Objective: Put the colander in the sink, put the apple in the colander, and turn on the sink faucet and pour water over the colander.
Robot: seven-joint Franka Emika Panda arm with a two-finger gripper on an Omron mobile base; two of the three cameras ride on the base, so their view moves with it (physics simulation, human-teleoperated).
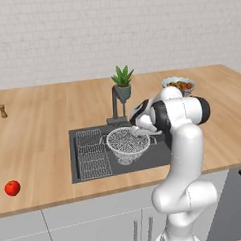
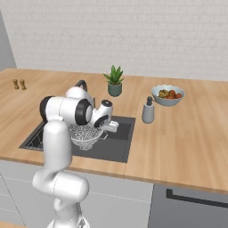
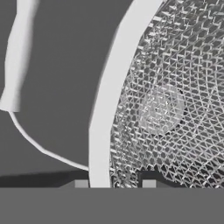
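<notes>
Your sink (image 1: 159,158) sits recessed in the wood counter, and the colander (image 1: 128,144) hangs over its middle, just right of the wire rack (image 1: 92,154) and in front of the sink faucet (image 1: 114,100). In the left base view it looks slightly raised off the basin floor, though you cannot be sure of that gap from here. The gripper (image 3: 114,183) straddles the colander's rim on its right side: one dark tip shows outside the white rim and one inside the mesh, so the fingers look nearly closed on the rim, holding it.

Judging the step as the placing of the colander, lower it straight and level until the base settles on the basin floor, keep it clear of the rack, and leave room under the spout before letting go.

The apple (image 1: 12,187) waits on the counter near its front edge, far to the left, well apart from the sink.

The fingertips are cut off at the bottom of the hand view, and the wrist mostly hides them in the left base view.
</notes>
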